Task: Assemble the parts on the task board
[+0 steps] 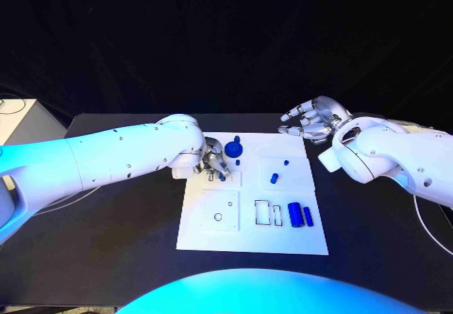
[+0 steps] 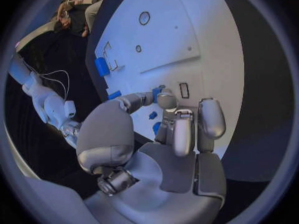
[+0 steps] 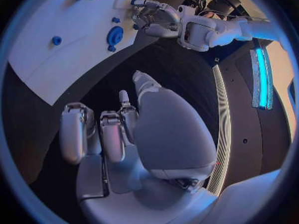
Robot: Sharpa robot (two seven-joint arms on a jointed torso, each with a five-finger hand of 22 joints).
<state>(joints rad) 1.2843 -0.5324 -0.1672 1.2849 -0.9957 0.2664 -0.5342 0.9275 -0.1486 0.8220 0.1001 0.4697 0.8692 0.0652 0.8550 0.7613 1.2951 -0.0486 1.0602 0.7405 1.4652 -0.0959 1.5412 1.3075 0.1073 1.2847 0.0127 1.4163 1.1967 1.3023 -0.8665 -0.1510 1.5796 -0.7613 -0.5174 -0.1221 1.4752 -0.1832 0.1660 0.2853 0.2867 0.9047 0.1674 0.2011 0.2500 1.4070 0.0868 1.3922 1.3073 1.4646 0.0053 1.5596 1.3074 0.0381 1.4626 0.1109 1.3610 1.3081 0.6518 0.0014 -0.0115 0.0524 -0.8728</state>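
Fingers of the left hand [image 1: 206, 163] reach down onto the white task board [image 1: 283, 242], pinching what looks like a small blue peg [image 1: 222, 175], though the grip is partly hidden. Just beyond it stands a round blue gear [image 1: 232, 148]; another short blue peg [image 1: 273, 176] sits further toward the board's right edge, and two blue cylinders [image 1: 300, 214] lie loose near its front. I judge assembly under way, with several parts unplaced. The right hand [image 1: 311, 119] hovers off the board's far right corner above the black surface [image 1: 113, 248], fingers loosely curled, holding nothing.
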